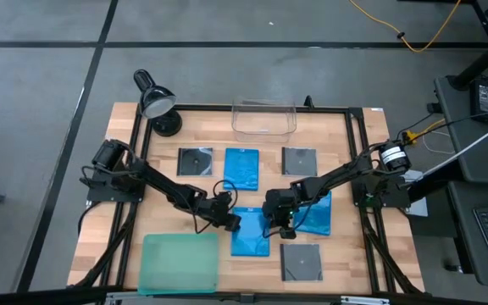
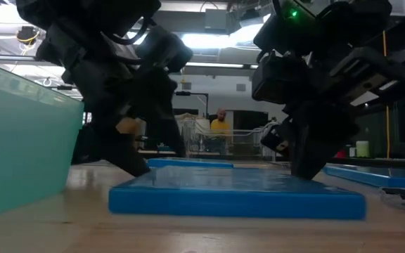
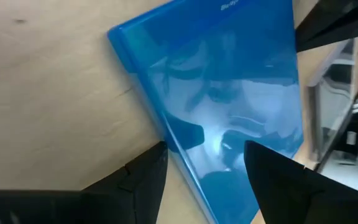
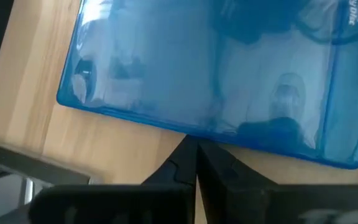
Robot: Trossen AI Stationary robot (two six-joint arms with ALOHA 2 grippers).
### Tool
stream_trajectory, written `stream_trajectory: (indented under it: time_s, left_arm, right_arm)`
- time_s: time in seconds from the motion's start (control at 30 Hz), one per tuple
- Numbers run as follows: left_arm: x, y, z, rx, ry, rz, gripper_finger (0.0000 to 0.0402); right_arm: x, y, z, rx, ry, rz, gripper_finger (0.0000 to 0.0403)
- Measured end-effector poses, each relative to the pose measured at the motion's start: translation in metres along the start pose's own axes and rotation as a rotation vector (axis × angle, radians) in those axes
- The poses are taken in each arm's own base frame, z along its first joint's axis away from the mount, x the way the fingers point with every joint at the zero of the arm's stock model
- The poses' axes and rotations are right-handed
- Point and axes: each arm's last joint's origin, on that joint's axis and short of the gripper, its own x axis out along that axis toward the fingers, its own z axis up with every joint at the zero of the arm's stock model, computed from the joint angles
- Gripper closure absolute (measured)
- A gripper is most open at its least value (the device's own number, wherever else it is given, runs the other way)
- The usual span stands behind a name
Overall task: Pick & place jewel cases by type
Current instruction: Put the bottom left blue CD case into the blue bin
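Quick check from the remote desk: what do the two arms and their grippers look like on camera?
Both arms are dark, slim and jointed, with black cables running alongside. The left gripper and right gripper each end in two dark, tapered fingers. A green light glows on one arm's housing.

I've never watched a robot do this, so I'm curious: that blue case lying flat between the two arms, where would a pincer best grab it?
Probably by a thin edge. The blue case lies flat on the table, so its broad face offers nothing to pinch. The left pincer, fingers open, already straddles the side edge nearest it, a sensible approach. The right pincer, shut, sits at the opposite edge.
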Motion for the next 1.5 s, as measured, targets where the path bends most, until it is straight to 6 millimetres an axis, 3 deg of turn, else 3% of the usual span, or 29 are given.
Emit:
stream_trajectory:
  time_s: [0.27, 0.53, 0.7, 0.87, 1.1, 1.27, 1.5]
  left_arm:
    - [0.002, -0.003, 0.000, 0.030, -0.020, -0.049, 0.0196]
    - [-0.004, -0.025, 0.007, 0.057, -0.159, -0.237, 0.0197]
    - [-0.003, -0.019, 0.009, 0.039, -0.149, -0.185, 0.0213]
    - [-0.002, -0.013, 0.007, 0.017, -0.096, -0.122, 0.0268]
    - [-0.009, -0.019, 0.006, 0.021, -0.076, -0.146, 0.0388]
    - [-0.034, -0.029, 0.009, 0.108, -0.121, -0.149, 0.0391]
    - [-0.098, -0.046, 0.017, 0.317, -0.281, -0.142, 0.0393]
  right_arm:
    - [-0.002, -0.005, 0.000, 0.013, 0.007, 0.005, 0.0391]
    - [-0.002, -0.008, 0.002, -0.008, -0.021, -0.032, 0.0391]
    - [-0.002, -0.008, 0.002, -0.008, -0.020, -0.031, 0.0391]
    - [-0.002, -0.008, 0.002, -0.008, -0.012, -0.023, 0.0391]
    - [-0.003, -0.009, 0.001, -0.009, -0.006, -0.021, 0.0391]
    - [-0.013, -0.014, 0.001, 0.017, 0.016, -0.021, 0.0391]
    - [-0.059, -0.017, 0.010, -0.006, -0.045, -0.139, 0.0391]
